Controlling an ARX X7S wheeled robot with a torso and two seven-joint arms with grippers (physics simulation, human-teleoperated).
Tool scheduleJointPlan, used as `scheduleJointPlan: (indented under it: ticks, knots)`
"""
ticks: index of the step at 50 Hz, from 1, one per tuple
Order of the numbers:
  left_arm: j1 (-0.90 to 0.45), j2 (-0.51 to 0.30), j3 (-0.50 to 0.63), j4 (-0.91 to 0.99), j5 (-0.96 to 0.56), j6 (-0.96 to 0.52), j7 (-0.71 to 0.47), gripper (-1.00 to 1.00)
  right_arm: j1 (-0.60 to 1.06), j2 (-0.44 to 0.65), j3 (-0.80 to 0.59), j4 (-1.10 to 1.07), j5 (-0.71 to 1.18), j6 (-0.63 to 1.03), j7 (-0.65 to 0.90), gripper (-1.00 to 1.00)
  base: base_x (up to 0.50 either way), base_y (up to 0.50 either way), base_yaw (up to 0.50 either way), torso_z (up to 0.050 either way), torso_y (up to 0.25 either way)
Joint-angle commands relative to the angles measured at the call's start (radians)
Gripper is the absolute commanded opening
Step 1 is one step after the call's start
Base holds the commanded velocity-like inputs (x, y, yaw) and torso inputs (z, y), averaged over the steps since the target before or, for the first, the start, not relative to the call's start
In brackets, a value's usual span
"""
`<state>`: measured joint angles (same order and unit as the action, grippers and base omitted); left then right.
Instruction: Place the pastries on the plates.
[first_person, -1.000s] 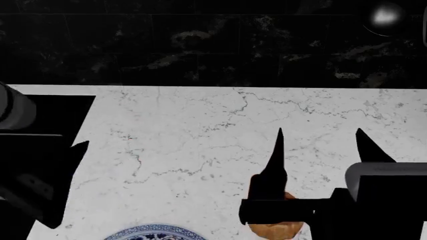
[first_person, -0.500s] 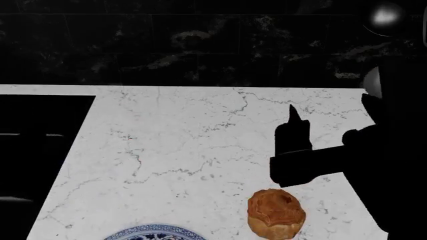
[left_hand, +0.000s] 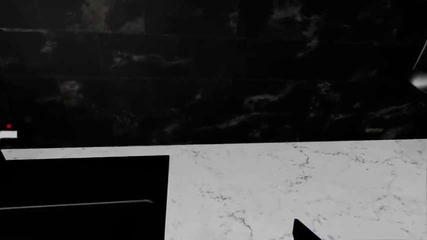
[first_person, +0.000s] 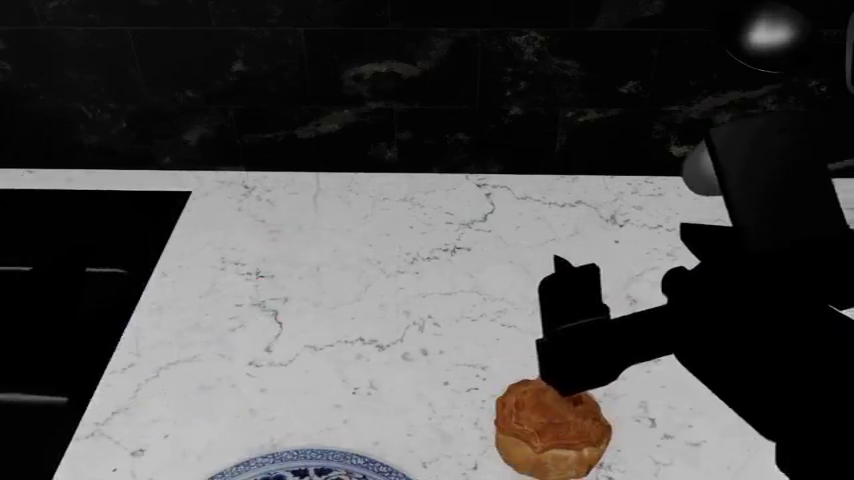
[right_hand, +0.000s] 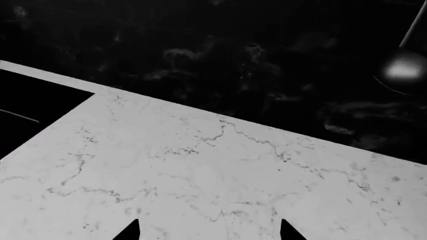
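The flaky bun (first_person: 553, 428) sits on the white marble bench (first_person: 360, 280), right of the blue-rimmed plate (first_person: 310, 465), which only peeks in at the near edge. My right pincer (right_hand: 208, 231) is released, both tips spread over bare marble in its wrist view. I'd lower it straddling the bun, close gently so the crust holds, then carry it to the plate. The right arm hangs just above the bun's far side. The left pincer I cannot tell; one tip shows.
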<state>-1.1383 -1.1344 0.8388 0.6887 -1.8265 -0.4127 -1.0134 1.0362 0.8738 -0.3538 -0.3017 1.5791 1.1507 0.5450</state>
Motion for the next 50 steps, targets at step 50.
scheduleJointPlan:
  ticks: [50]
  knots:
    - [0.046, 0.014, -0.033, 0.019, -0.011, 0.017, 0.005, 1.00, -0.101, -0.007, -0.158, -0.024, -0.263, -0.039, -0.315, 1.00, 0.00, 0.00, 0.00, 0.000, 0.000]
